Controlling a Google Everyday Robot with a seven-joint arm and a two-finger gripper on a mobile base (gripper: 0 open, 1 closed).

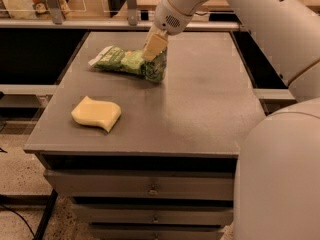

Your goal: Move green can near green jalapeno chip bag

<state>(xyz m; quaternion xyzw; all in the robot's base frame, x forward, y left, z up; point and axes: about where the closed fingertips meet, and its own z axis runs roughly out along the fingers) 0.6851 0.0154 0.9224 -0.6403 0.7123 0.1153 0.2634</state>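
Note:
The green can (157, 70) stands on the grey table (200, 109), right against the right end of the green jalapeno chip bag (119, 60), which lies flat at the back left. My gripper (154, 48) comes down from above onto the can's top. Its tan fingers (155, 43) are opening around the upper part of the can and hide the can's top.
A pale yellow sponge (96, 113) lies at the front left of the table. The table has drawers below its front edge (150, 188). My white arm and body fill the right side (280, 159). Shelves and a rail run behind the table.

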